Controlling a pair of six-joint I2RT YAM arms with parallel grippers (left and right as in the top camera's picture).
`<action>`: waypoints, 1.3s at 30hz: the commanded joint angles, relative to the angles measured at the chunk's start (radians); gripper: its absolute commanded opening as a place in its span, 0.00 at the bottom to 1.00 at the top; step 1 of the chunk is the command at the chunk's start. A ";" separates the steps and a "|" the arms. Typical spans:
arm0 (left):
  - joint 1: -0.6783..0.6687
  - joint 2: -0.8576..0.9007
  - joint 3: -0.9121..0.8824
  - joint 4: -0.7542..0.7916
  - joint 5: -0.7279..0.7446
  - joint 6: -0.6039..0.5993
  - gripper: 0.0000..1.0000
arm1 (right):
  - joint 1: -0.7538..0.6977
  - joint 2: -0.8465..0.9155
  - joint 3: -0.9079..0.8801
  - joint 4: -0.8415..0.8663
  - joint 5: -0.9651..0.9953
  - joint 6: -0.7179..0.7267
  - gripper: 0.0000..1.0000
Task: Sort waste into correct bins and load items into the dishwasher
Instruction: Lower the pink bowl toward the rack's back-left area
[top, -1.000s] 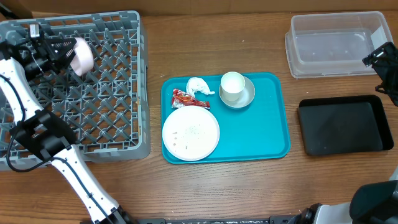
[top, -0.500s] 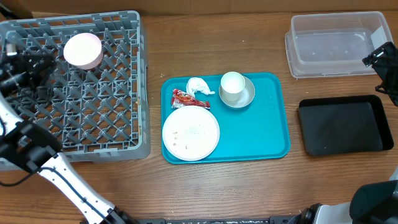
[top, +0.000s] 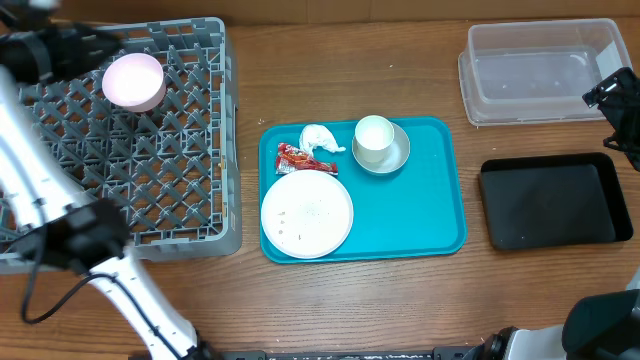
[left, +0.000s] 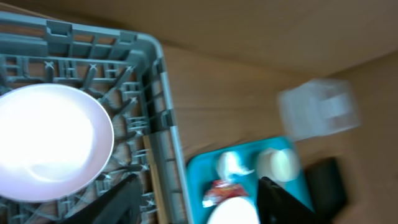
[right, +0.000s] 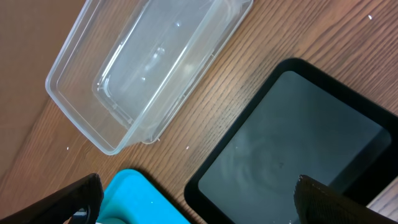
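Nearest, the plate (top: 307, 213) on the tray (top: 420, 210) touches the red wrapper (top: 295, 157), so lifting either may drag the other. Farther back, the pink bowl (top: 133, 81) sits in the rack (top: 226, 120); left hand (left: 199, 202) and right hand (right: 211, 202) gape empty

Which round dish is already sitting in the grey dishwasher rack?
The pink round bowl, resting in the grey plastic rack; the flat white plate and white cup sit on the teal tray.

- Matt wood grain is shown by the brown desk (top: 350, 300).
- The grey lattice rack (top: 228, 130) is made of dull plastic.
- The round pink bowl (top: 133, 80) is finished smooth and glossy.
- The clear rectangular tub (top: 530, 75) is made of see-through plastic.
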 joint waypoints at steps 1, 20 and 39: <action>-0.165 0.034 -0.005 0.026 -0.594 -0.171 0.47 | -0.001 -0.002 0.013 0.003 0.000 0.003 1.00; -0.402 0.214 -0.014 0.083 -1.213 -0.306 0.36 | -0.001 -0.002 0.013 0.003 0.000 0.004 1.00; -0.348 0.295 -0.011 0.107 -0.963 -0.316 0.04 | -0.001 -0.002 0.013 0.003 0.000 0.004 1.00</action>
